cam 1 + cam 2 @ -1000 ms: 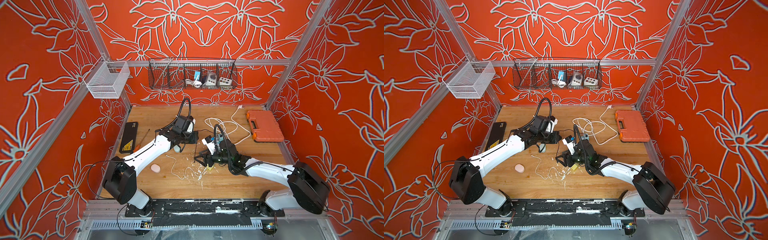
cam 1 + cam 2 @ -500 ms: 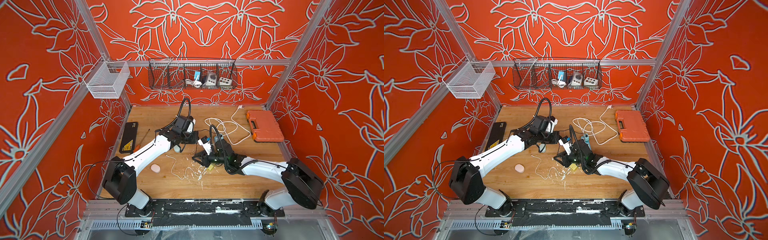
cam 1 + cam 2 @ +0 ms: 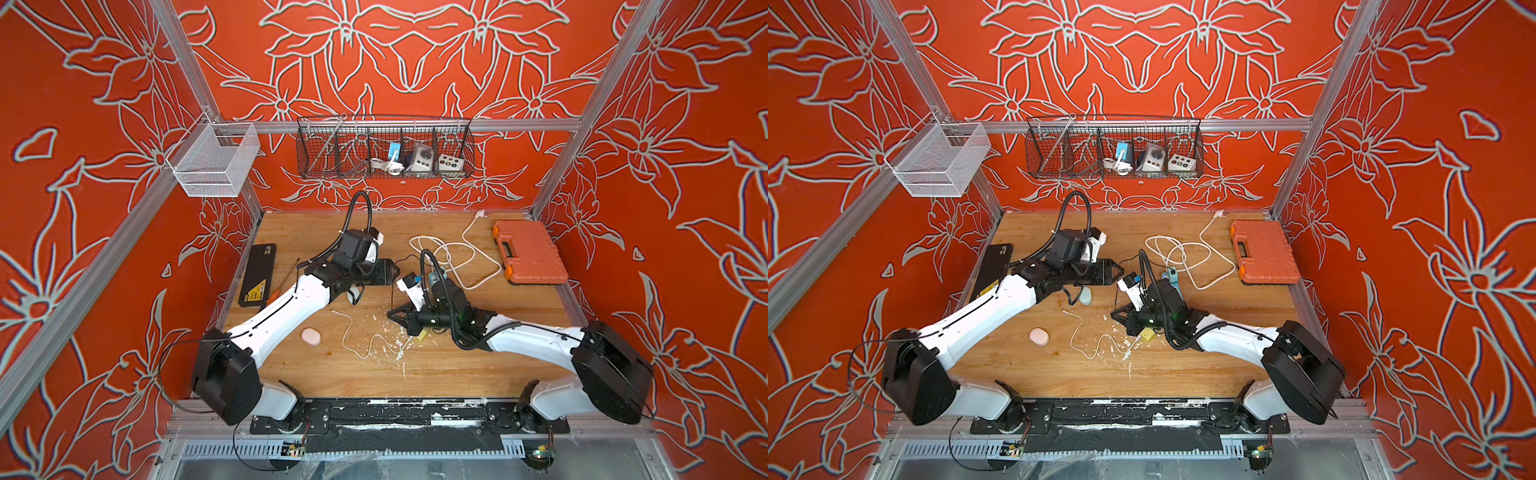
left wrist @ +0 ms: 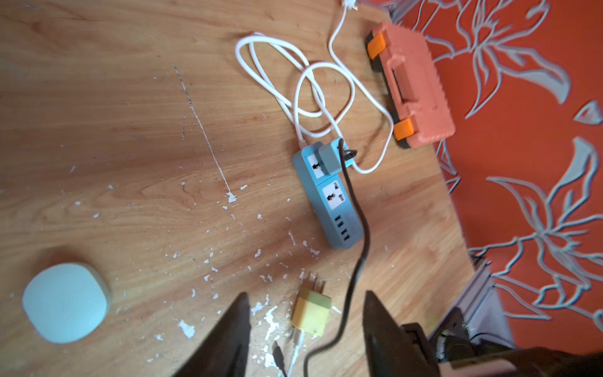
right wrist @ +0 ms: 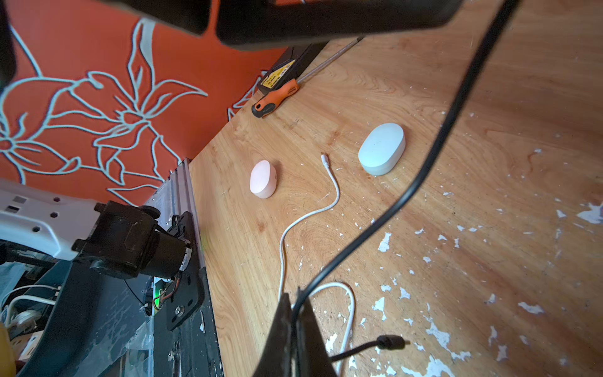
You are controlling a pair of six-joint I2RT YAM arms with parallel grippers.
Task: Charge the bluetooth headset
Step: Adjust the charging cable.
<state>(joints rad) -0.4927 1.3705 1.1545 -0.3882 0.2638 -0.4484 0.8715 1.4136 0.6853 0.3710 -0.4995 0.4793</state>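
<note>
Two headset cases lie on the wooden table: a pale one (image 5: 381,148) (image 4: 65,302) beside my left arm, and a pink one (image 5: 262,179) (image 3: 311,336) nearer the front. A black cable (image 4: 359,212) (image 5: 434,153) runs from a grey adapter (image 4: 329,156) on the blue power strip (image 4: 329,199). It passes between the fingers of my open left gripper (image 4: 306,295) (image 3: 395,272) without being held. My right gripper (image 5: 295,300) (image 3: 390,316) is shut on that cable close to its loose plug end (image 5: 390,342), low over the table.
A yellow adapter (image 4: 311,313) with a thin white cable (image 5: 306,215) lies under the grippers. An orange case (image 3: 528,253) sits at the right, with a black box (image 3: 257,274) and a screwdriver (image 5: 275,98) at the left. Wire baskets (image 3: 386,147) hang on the back wall.
My left gripper has opened and let go of the black cable. My right gripper has moved left towards it and shut on the cable.
</note>
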